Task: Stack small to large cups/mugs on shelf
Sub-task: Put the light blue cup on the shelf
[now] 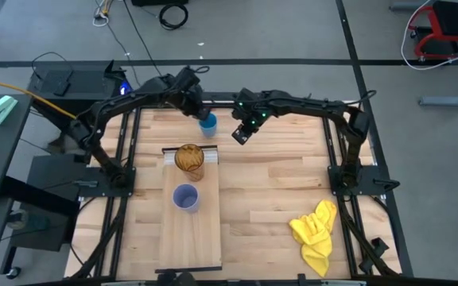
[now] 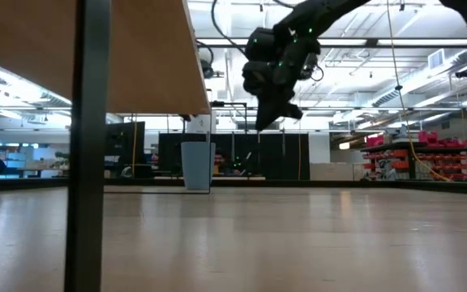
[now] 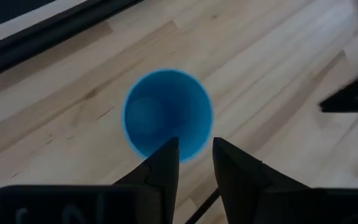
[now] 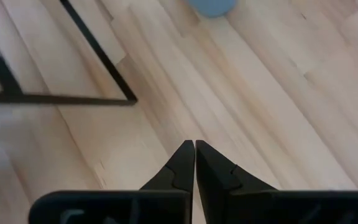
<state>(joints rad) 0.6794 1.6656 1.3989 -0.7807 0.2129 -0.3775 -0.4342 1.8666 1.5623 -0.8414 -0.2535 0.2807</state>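
Observation:
The short blue cup (image 1: pixel 207 124) stands upright on the table top near its far edge, beyond the shelf (image 1: pixel 191 234); the left wrist view looks down into the blue cup (image 3: pixel 166 112). My left gripper (image 3: pixel 196 148) hovers open just over its rim, touching nothing. The amber tumbler (image 1: pixel 189 160) and the lavender cup (image 1: pixel 185 197) stand upright on the shelf, apart from each other. My right gripper (image 1: pixel 241 134) hangs shut and empty above the table, right of the blue cup; its fingertips (image 4: pixel 194 148) meet.
A crumpled yellow cloth (image 1: pixel 315 232) lies at the near right of the table. The shelf's black frame (image 4: pixel 98 56) runs close to my right gripper. In the low view the shelf's board (image 2: pixel 136 57) and a post (image 2: pixel 87 146) stand near the camera.

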